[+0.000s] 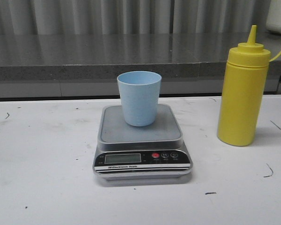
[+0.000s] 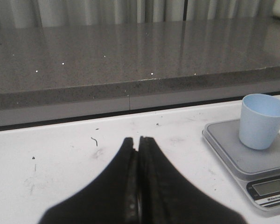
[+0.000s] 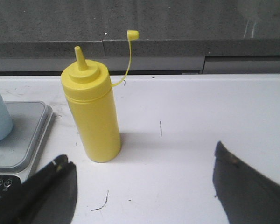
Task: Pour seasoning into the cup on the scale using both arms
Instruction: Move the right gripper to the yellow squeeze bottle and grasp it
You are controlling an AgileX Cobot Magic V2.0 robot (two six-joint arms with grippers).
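Observation:
The pale blue cup stands upright on the steel platform of the silver-grey scale at the table's middle. The yellow seasoning bottle stands upright on the table to the right of the scale, its cap off and hanging on its strap. Neither gripper shows in the front view. In the left wrist view my left gripper is shut and empty, high over the table, with the cup and scale off to its side. In the right wrist view my right gripper is wide open, with the bottle standing ahead of one finger.
A dark grey stone ledge runs along the back of the white table. Small dark marks dot the table top. A white object sits at the far right on the ledge.

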